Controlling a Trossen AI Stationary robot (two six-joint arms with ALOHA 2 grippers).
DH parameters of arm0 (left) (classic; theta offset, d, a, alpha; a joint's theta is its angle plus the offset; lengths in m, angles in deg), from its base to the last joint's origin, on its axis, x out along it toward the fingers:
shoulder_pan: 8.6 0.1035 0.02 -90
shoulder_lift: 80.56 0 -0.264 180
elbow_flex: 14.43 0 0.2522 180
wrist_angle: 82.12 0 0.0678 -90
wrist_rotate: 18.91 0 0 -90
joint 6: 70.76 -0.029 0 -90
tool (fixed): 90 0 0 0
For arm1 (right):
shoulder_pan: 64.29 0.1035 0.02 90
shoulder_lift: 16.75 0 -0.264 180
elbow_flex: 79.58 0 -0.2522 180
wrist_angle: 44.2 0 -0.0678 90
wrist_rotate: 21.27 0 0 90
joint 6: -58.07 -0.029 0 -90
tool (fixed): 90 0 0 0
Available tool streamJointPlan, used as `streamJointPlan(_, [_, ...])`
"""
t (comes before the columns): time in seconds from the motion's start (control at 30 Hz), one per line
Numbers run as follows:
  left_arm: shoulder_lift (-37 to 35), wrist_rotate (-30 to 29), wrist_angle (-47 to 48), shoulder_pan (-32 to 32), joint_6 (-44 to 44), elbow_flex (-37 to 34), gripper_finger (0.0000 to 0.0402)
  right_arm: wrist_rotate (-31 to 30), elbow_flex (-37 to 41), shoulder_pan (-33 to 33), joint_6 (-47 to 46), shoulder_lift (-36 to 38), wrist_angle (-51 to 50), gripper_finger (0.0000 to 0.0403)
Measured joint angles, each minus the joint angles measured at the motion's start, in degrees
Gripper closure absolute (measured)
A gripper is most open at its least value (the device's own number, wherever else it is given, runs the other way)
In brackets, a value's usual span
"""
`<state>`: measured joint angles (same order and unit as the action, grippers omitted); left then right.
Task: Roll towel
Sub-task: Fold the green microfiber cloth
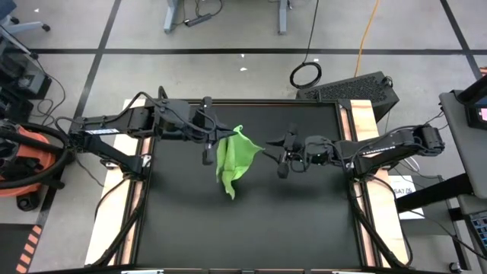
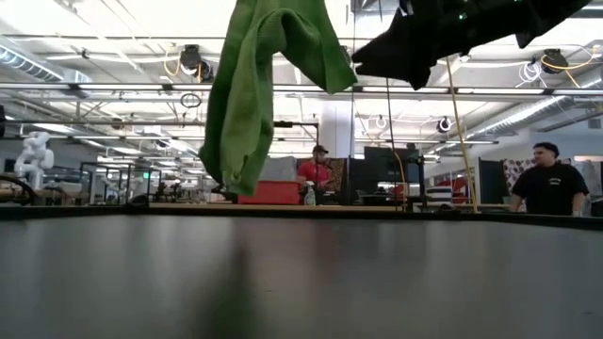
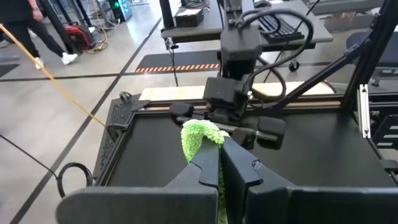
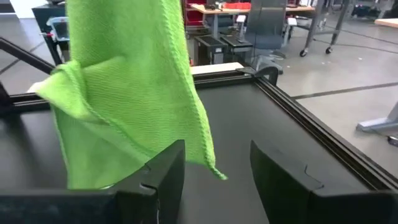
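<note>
1. Above the middle of the black table point(image 1: 243, 221), slightly toward twelve o'clock in the high view, the towel point(image 1: 233, 158) hangs in the air, lime green and bunched into loose vertical folds.
2. In the low view the towel point(image 2: 254, 85) dangles from the top edge, its lowest tip well clear of the tabletop point(image 2: 301, 282).
3. The left gripper point(image 1: 209, 141) reaches in from nine o'clock and meets the upper corner of the cloth. In the left wrist view its fingers point(image 3: 208, 168) are pressed together with green cloth point(image 3: 198, 137) caught between them, so this gripper is pinching the towel.
4. The right gripper point(image 1: 283, 156) comes in from three o'clock and sits just beside the towel's three o'clock edge. In the right wrist view its two fingers point(image 4: 165, 174) are spread apart with bare table showing between them; the towel point(image 4: 124, 93) hangs in front of one finger and is not clamped.
5. Across the table from the left wrist camera the right arm point(image 3: 239, 93) faces it, directly behind the towel.
6. Beyond the table, in the low view, a person in red point(image 2: 318, 171) and a person in black point(image 2: 551, 184) are in the room.
</note>
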<state>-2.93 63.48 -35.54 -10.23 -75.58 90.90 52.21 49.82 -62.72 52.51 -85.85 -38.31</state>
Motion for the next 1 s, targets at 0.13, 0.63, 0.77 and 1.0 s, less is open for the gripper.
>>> streamJointPlan(0.13, [0.0, 0.39, -1.25, -0.02, 0.02, 0.0, 0.0401, 0.17, 0.0, -0.82, -0.72, -1.45, 0.78, 0.0229])
streamJointPlan(0.63, [0.0, 1.77, -1.29, -0.02, 0.02, 0.0, 0.0401, -0.88, 0.02, -2.77, -0.78, -4.58, 7.21, 0.0257])
streamJointPlan(0.77, [0.0, 1.75, -1.27, -0.02, 0.0, 0.0, 0.0401, 1.95, -0.77, -2.77, -1.72, -4.55, 3.19, 0.0289])
streamJointPlan(1.0, [0.0, -0.21, 0.39, 0.03, -0.49, 0.0, 0.0401, 4.74, -4.1, -1.64, -3.21, -3.64, -5.98, 0.0397])
